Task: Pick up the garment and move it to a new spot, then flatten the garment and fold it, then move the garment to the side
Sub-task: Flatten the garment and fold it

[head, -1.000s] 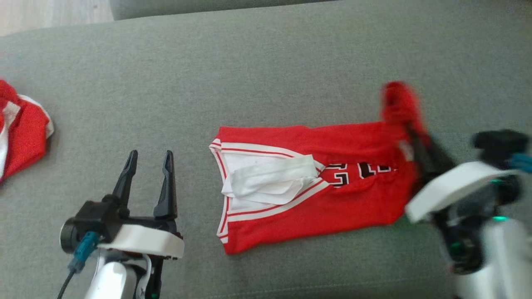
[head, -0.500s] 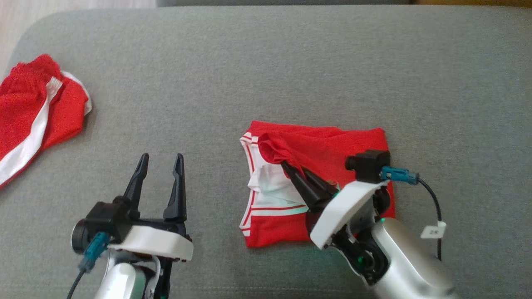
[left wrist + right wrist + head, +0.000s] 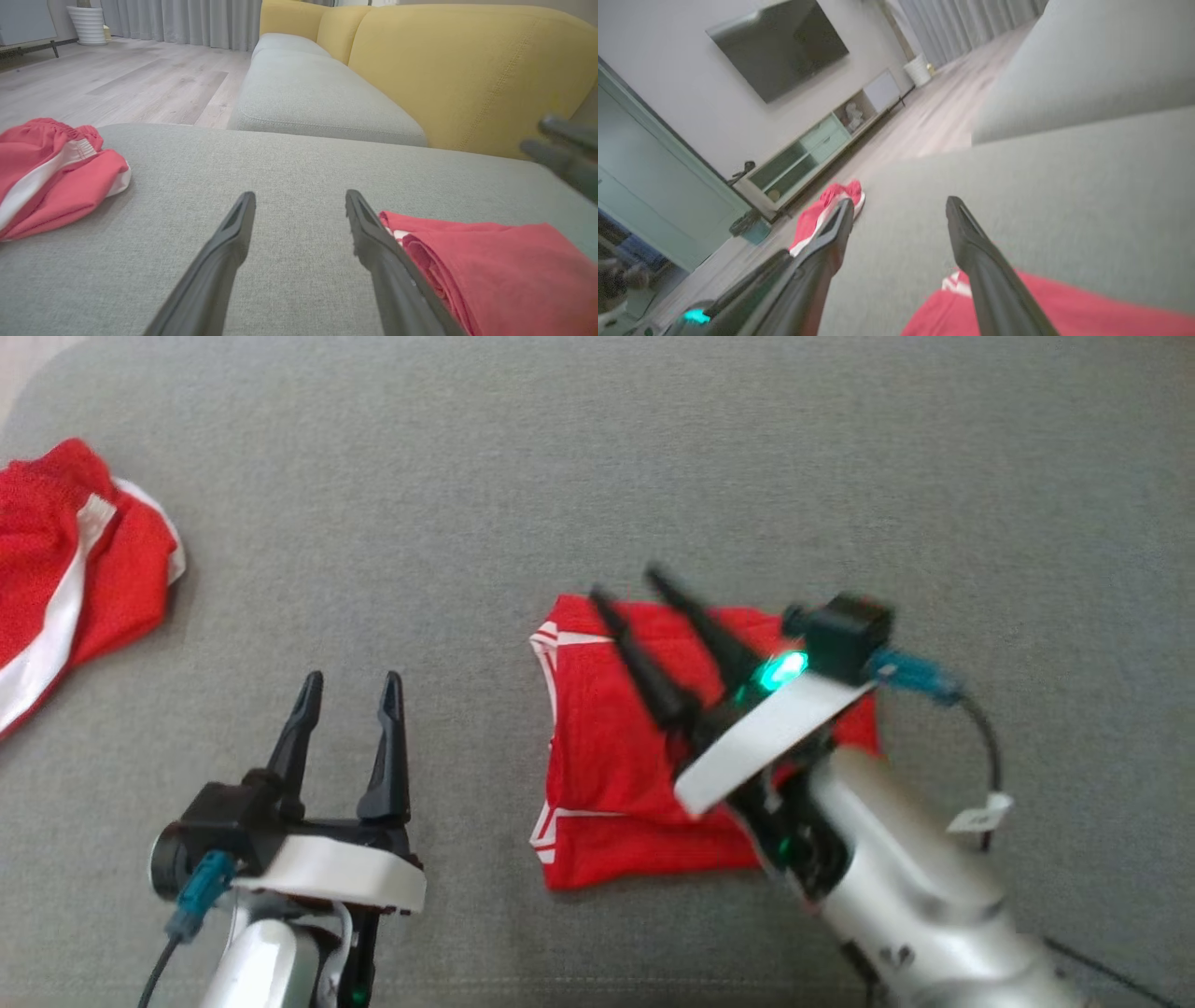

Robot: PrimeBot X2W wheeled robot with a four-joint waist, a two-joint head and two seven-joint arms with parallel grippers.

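The red garment [image 3: 616,775] lies on the grey sofa cushion [image 3: 653,457] as a compact, roughly square packet, just right of centre in the head view, its white-and-red trimmed edge turned toward the robot's left. A second ago it was stretched out long, with the white inner lining showing and its far end pinched up by the right tool [image 3: 627,586]. That end has since been carried across and laid over the collar side, so the lining is covered and the cloth is doubled. The right tool now hangs over the packet with its two fingers spread and nothing between them, tilted up and away from the fabric; it has let go. The left tool [image 3: 352,681] sits apart to the garment's left, fingers likewise spread and empty, as it was throughout. A second red piece with a white stripe [image 3: 65,579] lies well apart at the cushion's left end. By my reading the fold is laid, and what remains is to take hold of the packet and shift it to the side without letting the layers slip.
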